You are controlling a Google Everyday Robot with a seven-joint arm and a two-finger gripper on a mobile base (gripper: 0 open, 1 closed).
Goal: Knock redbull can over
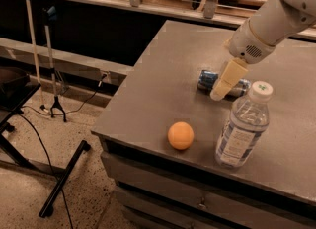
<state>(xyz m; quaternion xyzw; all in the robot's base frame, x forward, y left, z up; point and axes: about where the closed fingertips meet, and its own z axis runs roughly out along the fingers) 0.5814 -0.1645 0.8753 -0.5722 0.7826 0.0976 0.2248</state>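
The redbull can [210,81] lies on its side on the grey table [163,95], behind the water bottle. My gripper [223,83] hangs from the white arm at the upper right. Its tan fingers [227,77] point down in front of the can's middle and hide part of it. The gripper holds nothing.
A clear water bottle [243,127] with a white cap stands upright near the table's front edge, just right of the gripper. An orange ball [180,135] rests near the front edge to the left. A stand and cables are on the floor at left.
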